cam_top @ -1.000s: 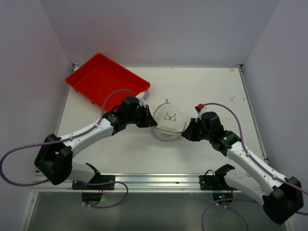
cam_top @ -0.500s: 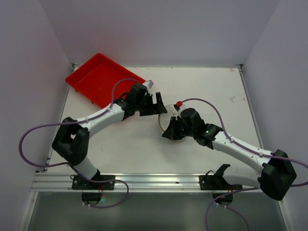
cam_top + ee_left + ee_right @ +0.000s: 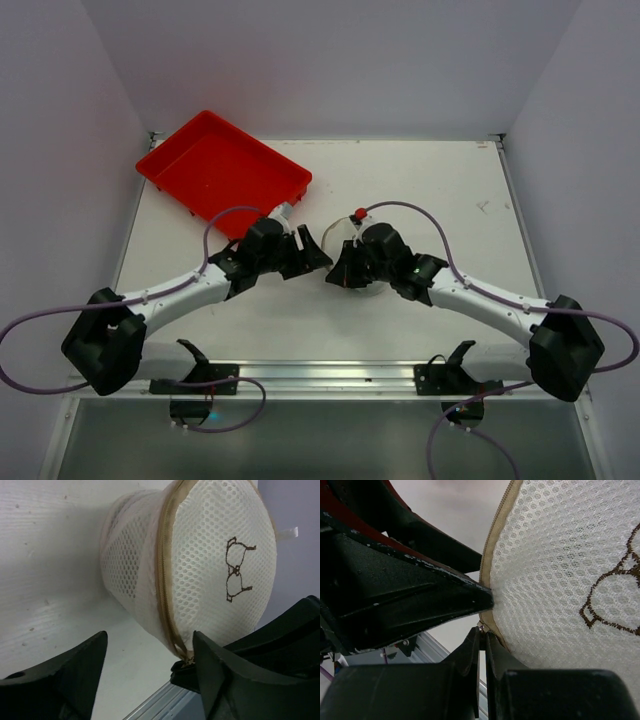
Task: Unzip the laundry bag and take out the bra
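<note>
The laundry bag (image 3: 210, 570) is a white mesh drum with a tan zip around the rim of its round face, which bears a small brown bra drawing. It sits near the middle of the table (image 3: 430, 180), apparently base down. The visible stretch of zip is closed.

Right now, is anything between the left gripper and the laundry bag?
Nothing visible. The laundry bag lies straight ahead of the open left gripper, with one finger already at the bag's rim. The right gripper pinches the bag's zipper edge, off to one side.
</note>
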